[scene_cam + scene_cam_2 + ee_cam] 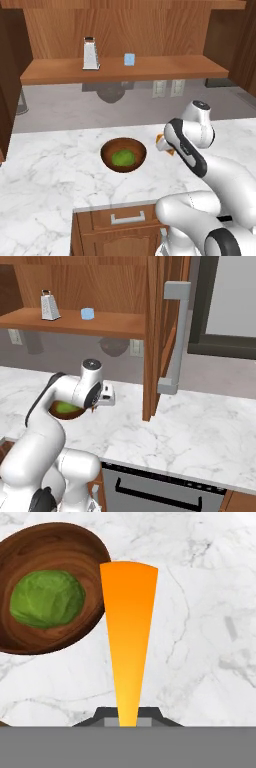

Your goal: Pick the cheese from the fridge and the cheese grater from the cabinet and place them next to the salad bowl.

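My gripper (128,716) is shut on the cheese (129,627), a long orange wedge that points away from the fingertips. The wedge hangs low over the white marble counter (210,612), just right of the salad bowl (75,547), a dark wooden bowl with green salad inside. From the left base view the gripper (162,144) and a bit of the cheese (160,137) sit right of the bowl (107,156). The cheese grater (90,54) stands upright on the cabinet shelf (165,69), also the grater (49,306). The fridge is out of view.
A small light-blue cup (129,59) stands on the shelf right of the grater. An open wooden cabinet door with a grey handle (175,341) hangs above the counter to the right of the arm. A drawer unit (127,220) sits below the counter's front edge.
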